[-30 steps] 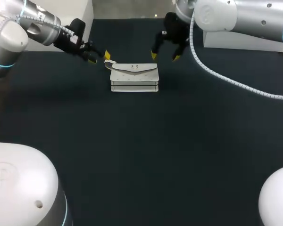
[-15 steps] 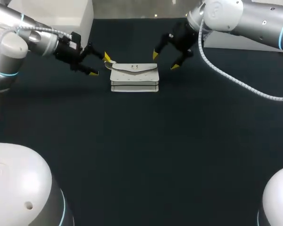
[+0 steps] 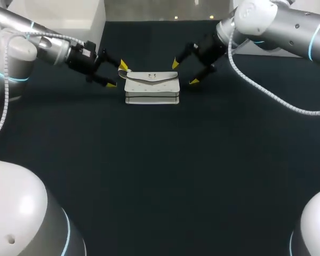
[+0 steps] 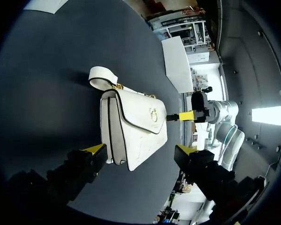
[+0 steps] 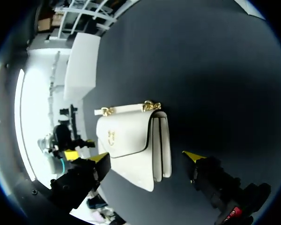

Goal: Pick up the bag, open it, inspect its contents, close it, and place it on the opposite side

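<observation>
A white handbag (image 3: 152, 88) with a flap, a gold clasp and a short strap lies flat on the dark table near its far edge. My left gripper (image 3: 117, 75) stands open just off the bag's left end, by the strap. My right gripper (image 3: 184, 72) stands open just off the bag's right end. In the left wrist view the bag (image 4: 131, 129) lies ahead of the open left gripper (image 4: 140, 150), with the strap (image 4: 101, 76) at its far end. In the right wrist view the bag (image 5: 131, 140) lies ahead of the open right gripper (image 5: 147, 158). Neither gripper touches it.
The dark table top (image 3: 160, 170) spreads wide in front of the bag. A white block (image 3: 69, 13) stands at the far left corner and another white block (image 3: 277, 48) at the far right.
Both grippers have swung in and come down toward the bag's ends, the left from the left and the right from behind. The bag has stayed where it was.
</observation>
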Controlling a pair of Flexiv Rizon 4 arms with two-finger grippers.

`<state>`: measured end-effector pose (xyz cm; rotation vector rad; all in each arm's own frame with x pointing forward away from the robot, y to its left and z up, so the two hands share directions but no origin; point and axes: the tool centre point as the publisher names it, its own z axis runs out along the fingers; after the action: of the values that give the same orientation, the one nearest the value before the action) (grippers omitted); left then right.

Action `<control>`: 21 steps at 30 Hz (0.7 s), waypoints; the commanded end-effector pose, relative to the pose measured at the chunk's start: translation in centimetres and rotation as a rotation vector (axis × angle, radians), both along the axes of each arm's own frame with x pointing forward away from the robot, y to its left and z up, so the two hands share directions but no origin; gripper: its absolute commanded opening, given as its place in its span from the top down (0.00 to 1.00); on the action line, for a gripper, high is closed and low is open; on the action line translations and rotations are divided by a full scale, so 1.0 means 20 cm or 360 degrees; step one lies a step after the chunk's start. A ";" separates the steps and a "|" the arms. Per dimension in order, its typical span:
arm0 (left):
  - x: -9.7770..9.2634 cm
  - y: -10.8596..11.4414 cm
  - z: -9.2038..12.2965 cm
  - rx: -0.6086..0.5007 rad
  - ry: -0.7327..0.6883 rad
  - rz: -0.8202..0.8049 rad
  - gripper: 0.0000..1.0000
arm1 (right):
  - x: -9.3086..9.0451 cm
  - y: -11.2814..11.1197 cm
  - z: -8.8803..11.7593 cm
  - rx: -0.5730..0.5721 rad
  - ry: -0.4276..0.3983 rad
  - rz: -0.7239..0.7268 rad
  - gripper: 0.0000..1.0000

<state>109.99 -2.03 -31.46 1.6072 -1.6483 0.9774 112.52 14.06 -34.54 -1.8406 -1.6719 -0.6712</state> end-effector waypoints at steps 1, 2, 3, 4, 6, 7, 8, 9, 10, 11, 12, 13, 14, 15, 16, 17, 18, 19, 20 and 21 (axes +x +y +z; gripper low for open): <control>0.07 -0.01 -0.06 -0.0120 0.0100 -0.0111 0.00 | 0.05 0.03 -0.06 0.0075 0.0057 0.0058 0.19; 0.08 -0.01 -0.07 -0.0133 0.0112 -0.0108 0.00 | 0.05 0.03 -0.06 0.0091 0.0063 0.0062 0.22; 0.08 -0.02 -0.07 -0.0148 0.0126 -0.0114 0.00 | 0.06 0.04 -0.06 0.0108 0.0066 0.0068 0.23; 0.09 -0.02 -0.08 -0.0169 0.0143 -0.0113 0.00 | 0.06 0.05 -0.07 0.0108 0.0065 0.0067 0.23; 0.10 -0.03 -0.09 -0.0176 0.0146 -0.0112 0.00 | 0.06 0.06 -0.07 0.0138 0.0071 0.0069 0.20; 0.10 -0.04 -0.09 -0.0200 0.0162 -0.0111 0.00 | 0.06 0.06 -0.07 0.0140 0.0071 0.0069 0.21; 0.10 -0.04 -0.09 -0.0202 0.0161 -0.0112 0.00 | 0.06 0.06 -0.07 0.0148 0.0072 0.0068 0.22; 0.10 -0.05 -0.09 -0.0216 0.0165 -0.0113 0.00 | 0.06 0.07 -0.07 0.0154 0.0072 0.0070 0.22; 0.10 -0.05 -0.09 -0.0223 0.0166 -0.0110 0.00 | 0.06 0.07 -0.07 0.0156 0.0072 0.0070 0.21; 0.10 -0.06 -0.09 -0.0229 0.0167 -0.0107 0.01 | 0.06 0.07 -0.07 0.0161 0.0074 0.0067 0.21; 0.10 -0.06 -0.09 -0.0239 0.0170 -0.0106 0.04 | 0.07 0.08 -0.07 0.0164 0.0076 0.0067 0.21; 0.11 -0.07 -0.09 -0.0244 0.0172 -0.0104 0.05 | 0.07 0.08 -0.07 0.0168 0.0078 0.0066 0.22; 0.11 -0.08 -0.09 -0.0251 0.0176 -0.0103 0.08 | 0.07 0.08 -0.07 0.0172 0.0079 0.0065 0.22; 0.11 -0.08 -0.09 -0.0259 0.0177 -0.0099 0.11 | 0.07 0.08 -0.07 0.0176 0.0080 0.0064 0.22; 0.11 -0.09 -0.09 -0.0261 0.0177 -0.0098 0.15 | 0.06 0.08 -0.07 0.0180 0.0081 0.0062 0.22; 0.11 -0.09 -0.09 -0.0264 0.0177 -0.0098 0.18 | 0.06 0.08 -0.07 0.0182 0.0081 0.0061 0.24; 0.11 -0.10 -0.09 -0.0266 0.0177 -0.0097 0.19 | 0.06 0.09 -0.07 0.0187 0.0080 0.0062 0.24; 0.11 -0.11 -0.09 -0.0269 0.0176 -0.0097 0.21 | 0.06 0.09 -0.07 0.0194 0.0080 0.0061 0.25; 0.11 -0.11 -0.09 -0.0274 0.0172 -0.0088 0.24 | 0.06 0.09 -0.07 0.0197 0.0080 0.0062 0.24; 0.11 -0.12 -0.09 -0.0280 0.0171 -0.0085 0.24 | 0.06 0.10 -0.07 0.0200 0.0080 0.0062 0.24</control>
<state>111.63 -4.19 -32.73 1.5021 -1.4964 0.9667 113.27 15.92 -35.78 -1.7449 -1.5912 -0.7190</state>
